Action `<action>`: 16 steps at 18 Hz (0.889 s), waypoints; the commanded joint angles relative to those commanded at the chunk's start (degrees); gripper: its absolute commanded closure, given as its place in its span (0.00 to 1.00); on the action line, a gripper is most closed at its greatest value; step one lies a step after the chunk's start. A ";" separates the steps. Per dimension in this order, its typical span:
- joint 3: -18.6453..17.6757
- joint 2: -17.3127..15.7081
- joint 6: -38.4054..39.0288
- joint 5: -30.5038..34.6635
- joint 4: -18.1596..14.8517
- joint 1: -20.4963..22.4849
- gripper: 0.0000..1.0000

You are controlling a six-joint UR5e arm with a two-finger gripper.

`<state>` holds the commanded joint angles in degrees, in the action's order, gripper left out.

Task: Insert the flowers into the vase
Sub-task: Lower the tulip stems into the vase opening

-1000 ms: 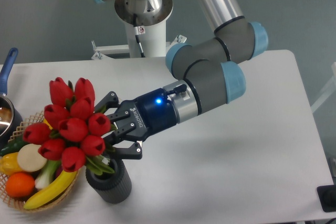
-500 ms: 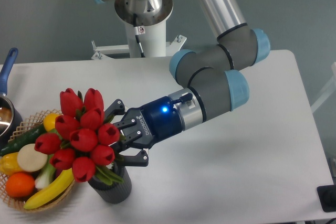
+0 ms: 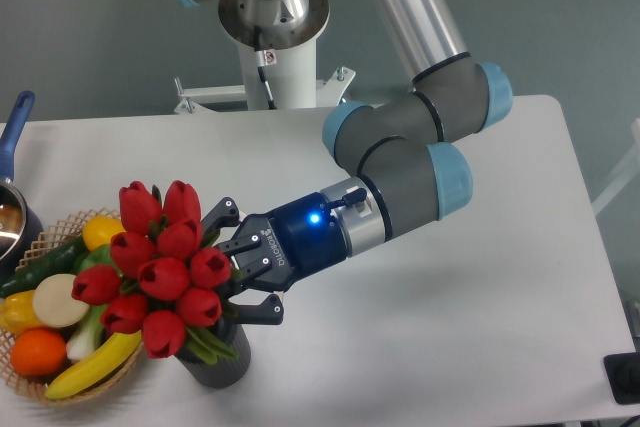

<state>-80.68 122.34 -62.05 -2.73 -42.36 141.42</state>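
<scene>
The flowers [image 3: 160, 269], a tight bunch of red tulip buds with green leaves, lean left with their stems down in the vase [image 3: 218, 364], a dark grey ribbed cup at the table's front left. My gripper [image 3: 232, 265] reaches in from the right, just behind the buds and above the vase rim. Its black fingers [image 3: 222, 215] are spread above and below the stems. The stems where the fingers meet them are hidden by the buds, so any contact is unclear.
A wicker basket [image 3: 30, 387] of fruit and vegetables sits directly left of the vase, partly hidden by the flower heads. A blue-handled pot [image 3: 14, 137] pokes in at the left edge. The robot base [image 3: 272, 37] stands at the back.
The flowers have come down and slightly right, their stems sinking into the vase. My gripper followed, and its fingers look spread as wide as a second ago.
</scene>
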 joint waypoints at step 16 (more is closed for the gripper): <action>-1.05 1.50 0.00 0.00 0.00 -0.26 0.67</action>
<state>-81.74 123.84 -62.05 -2.72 -42.36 141.15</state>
